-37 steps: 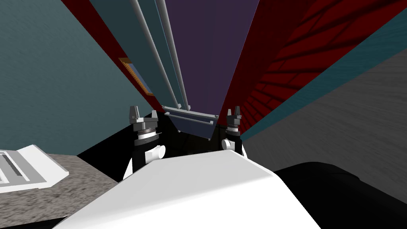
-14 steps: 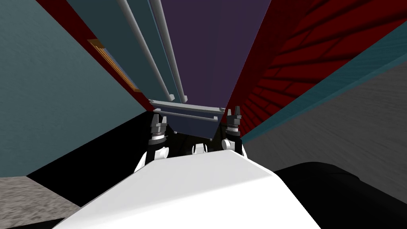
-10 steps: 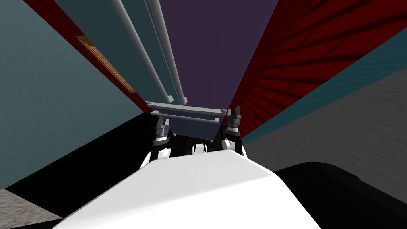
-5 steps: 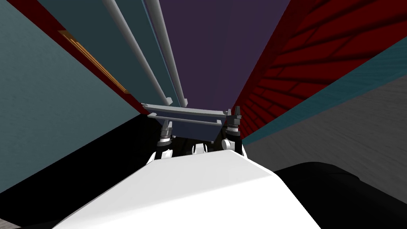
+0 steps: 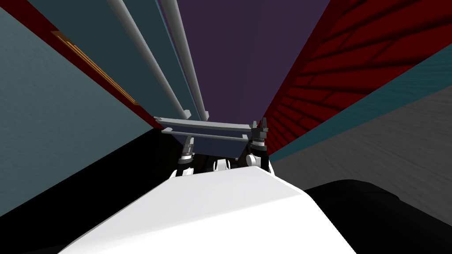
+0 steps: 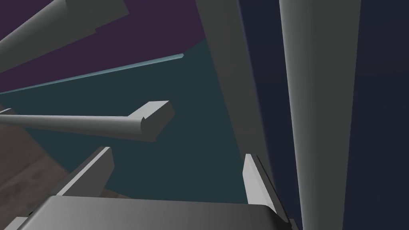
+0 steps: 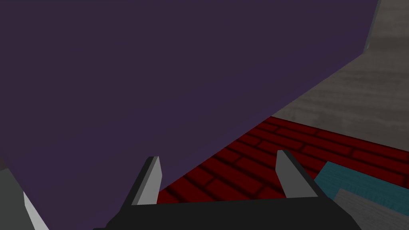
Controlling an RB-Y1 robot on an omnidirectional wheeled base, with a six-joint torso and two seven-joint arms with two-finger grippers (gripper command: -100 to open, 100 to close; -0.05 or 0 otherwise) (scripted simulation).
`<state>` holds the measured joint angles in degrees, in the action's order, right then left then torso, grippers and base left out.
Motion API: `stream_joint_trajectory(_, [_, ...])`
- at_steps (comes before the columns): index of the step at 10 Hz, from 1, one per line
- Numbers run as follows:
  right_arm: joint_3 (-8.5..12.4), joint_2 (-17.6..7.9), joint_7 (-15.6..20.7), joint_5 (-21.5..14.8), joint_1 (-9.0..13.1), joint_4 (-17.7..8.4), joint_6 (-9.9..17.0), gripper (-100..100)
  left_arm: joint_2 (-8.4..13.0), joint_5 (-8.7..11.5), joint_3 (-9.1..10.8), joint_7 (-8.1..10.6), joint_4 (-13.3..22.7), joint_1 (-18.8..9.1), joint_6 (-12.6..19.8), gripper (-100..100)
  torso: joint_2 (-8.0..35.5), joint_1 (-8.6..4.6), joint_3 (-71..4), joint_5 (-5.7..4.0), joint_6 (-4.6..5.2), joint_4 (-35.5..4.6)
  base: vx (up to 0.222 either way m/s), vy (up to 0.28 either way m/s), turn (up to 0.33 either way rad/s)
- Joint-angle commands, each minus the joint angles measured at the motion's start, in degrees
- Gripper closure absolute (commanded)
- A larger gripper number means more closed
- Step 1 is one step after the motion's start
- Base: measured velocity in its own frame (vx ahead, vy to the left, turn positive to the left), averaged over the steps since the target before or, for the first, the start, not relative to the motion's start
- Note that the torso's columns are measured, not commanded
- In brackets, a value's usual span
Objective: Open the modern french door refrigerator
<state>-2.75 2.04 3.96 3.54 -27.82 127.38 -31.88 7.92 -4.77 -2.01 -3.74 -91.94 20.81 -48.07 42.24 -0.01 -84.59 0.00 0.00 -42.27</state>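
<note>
Red brick wall (image 5: 353,53) flanked the refrigerator (image 5: 238,53). Left gripper (image 6: 175,169) fingers apart, beside handle end (image 6: 153,115): closing risked missing it. Right gripper (image 7: 219,175) fingers likewise apart.

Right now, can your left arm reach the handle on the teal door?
Probably yes. The left gripper is open, facing the teal door, and the handle ends just ahead of its fingers with nothing between. A drawer bar runs close beside one finger.
</note>
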Motion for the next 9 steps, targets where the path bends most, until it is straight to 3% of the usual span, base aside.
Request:
stream_joint_trajectory(1, [0.0,0.0,0.0,0.0,0.0,0.0,0.0,0,-0.3,-0.5,-0.45,-0.83,3.1,-0.5,-1.6,-100,0.0,0.03,0.0,0.00,0.00,0.0,0.059,0.046,-0.028])
stream_joint_trajectory(5, [0.0,0.0,0.0,0.0,0.0,0.0,0.0,0,-1.2,-1.6,-1.54,-2.63,10.4,-1.5,-5.3,-100,0.0,0.04,0.0,0.01,0.00,0.0,0.067,0.047,-0.057])
stream_joint_trajectory(6, [0.0,0.0,0.0,0.0,0.0,0.0,0.0,0,-1.2,-1.6,-1.54,-2.63,10.4,-1.5,-5.3,-100,0.0,0.06,0.0,0.02,0.00,0.0,0.048,0.042,-0.009])
stream_joint_trajectory(9, [0.0,0.0,0.0,0.0,0.0,0.0,0.0,0,-1.8,-2.4,-2.22,-3.76,14.9,-2.2,-7.6,-100,-0.2,0.05,-0.1,0.03,0.08,0.1,0.050,0.038,-0.040])
